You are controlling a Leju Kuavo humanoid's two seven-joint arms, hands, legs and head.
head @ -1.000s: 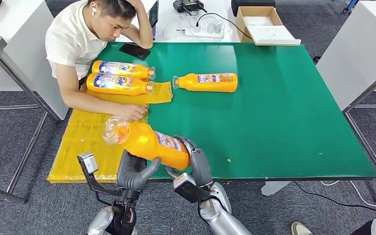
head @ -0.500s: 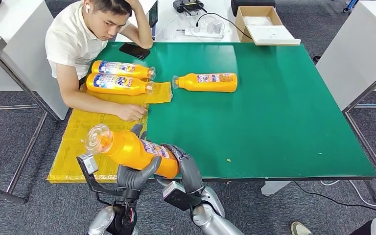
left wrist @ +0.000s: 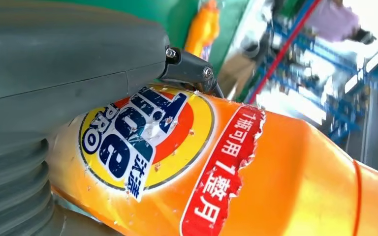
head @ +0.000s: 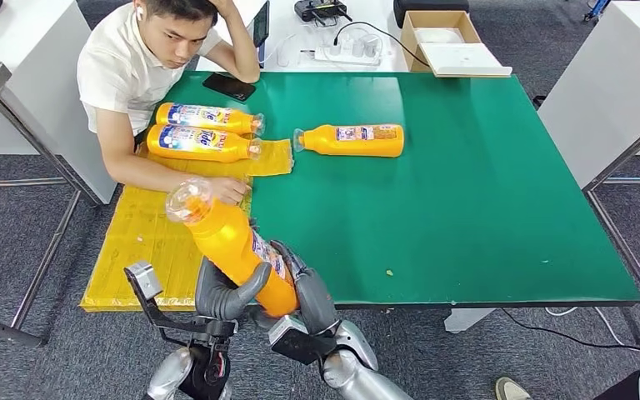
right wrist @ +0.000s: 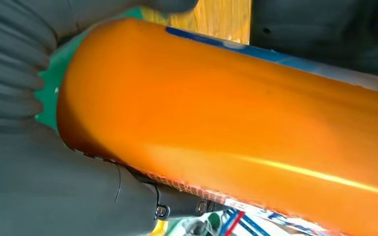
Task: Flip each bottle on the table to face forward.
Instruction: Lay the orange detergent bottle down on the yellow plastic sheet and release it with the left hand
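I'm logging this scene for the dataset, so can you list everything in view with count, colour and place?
held bottle: 1, orange, clear cap, lifted over the table's near left edge
lying bottles: 3, orange; one mid-table, two side by side by the person
table: 1, green top
yellow mat: 1, table's left side
phone: 1, black, far left of table
cardboard box: 1, brown, beyond the table
person: 1, white shirt, seated far left, hand on mat
left hand: grey, holds the held bottle
right hand: grey, holds the held bottle
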